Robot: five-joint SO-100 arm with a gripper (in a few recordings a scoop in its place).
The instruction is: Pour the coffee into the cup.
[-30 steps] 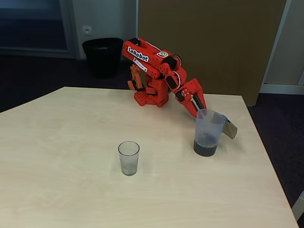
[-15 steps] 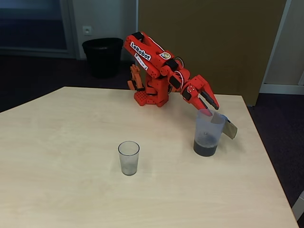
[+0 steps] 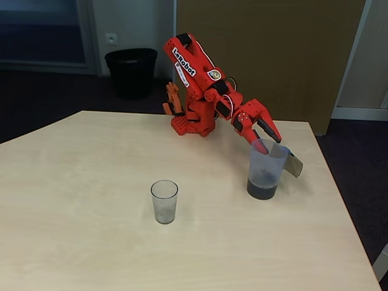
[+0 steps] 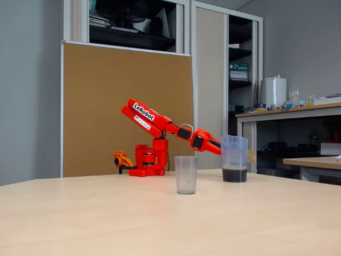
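Coffee [image 3: 262, 192] sits dark in the bottom of the bluish jug [image 3: 265, 170], upright on the table [image 3: 91, 200]. My claw [image 3: 270, 138] hangs spread apart at the jug's rim, gripping nothing. Well apart, nearer the table's middle, the clear cup [image 3: 164, 201] stands upright.

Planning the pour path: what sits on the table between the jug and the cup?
Nothing: in both fixed views the table between the jug and the cup is bare wood.
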